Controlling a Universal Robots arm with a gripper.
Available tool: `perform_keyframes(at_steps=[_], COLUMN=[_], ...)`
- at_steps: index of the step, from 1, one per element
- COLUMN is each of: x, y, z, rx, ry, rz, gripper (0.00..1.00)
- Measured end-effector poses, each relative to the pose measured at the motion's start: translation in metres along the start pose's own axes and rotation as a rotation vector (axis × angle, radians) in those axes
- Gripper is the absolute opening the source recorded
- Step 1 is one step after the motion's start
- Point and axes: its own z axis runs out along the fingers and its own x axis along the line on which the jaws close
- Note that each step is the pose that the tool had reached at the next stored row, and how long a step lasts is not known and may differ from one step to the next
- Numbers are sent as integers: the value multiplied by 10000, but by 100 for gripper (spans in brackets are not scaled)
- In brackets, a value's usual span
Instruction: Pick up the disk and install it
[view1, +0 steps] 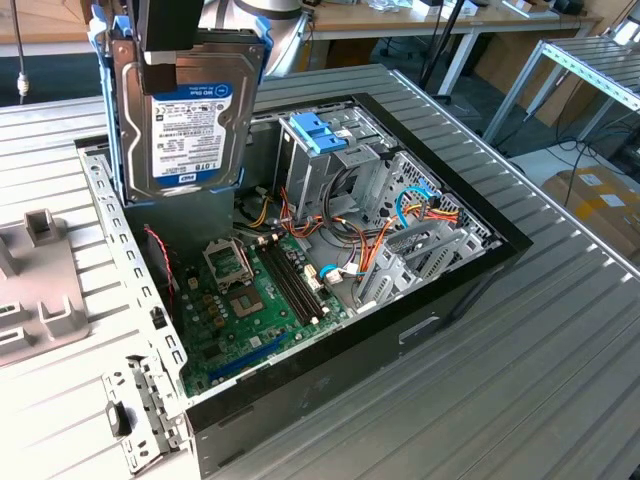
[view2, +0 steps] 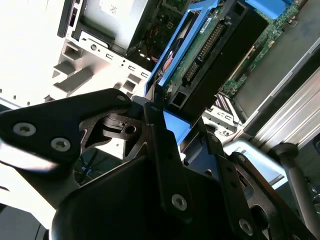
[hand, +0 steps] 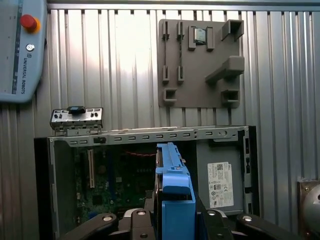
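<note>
Gripper: the black gripper (view1: 175, 68) hangs over the corner of the computer case (view1: 350, 365) at the exterior view's left, far side.
Jaws: they are pressed in on the two flat faces of the disk (view1: 195, 130) and pinch it near its upper end.
Disk: it is held upright in the air, with the label face toward the exterior camera and blue rails along both long edges.
Disk from the wrist: in the first wrist view the disk (hand: 175, 195) is edge-on, pointing down into the open case.
Lower edge: it is near the grey box (view1: 200, 215); the gap between them cannot be told.
Case rim: the perforated metal rim (hand: 150, 135) lies beyond the disk, apart from it.
Open room: the space over the motherboard (view1: 250, 300) is free.
Drive cage: the drive cage (view1: 325, 140) with light-blue handles stands well apart, toward the exterior view's right.
Cables: the cables (view1: 380, 240) lie between cage and board.
Outside: on the ribbed table (view1: 520, 380) a grey fixture plate (hand: 200, 65) lies apart from the rim.
</note>
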Motion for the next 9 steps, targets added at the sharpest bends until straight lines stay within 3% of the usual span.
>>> perform_keyframes(at_steps=[9], x=[19], y=[-59], z=[17], rx=[0], ry=[0], rz=[0], gripper=[37])
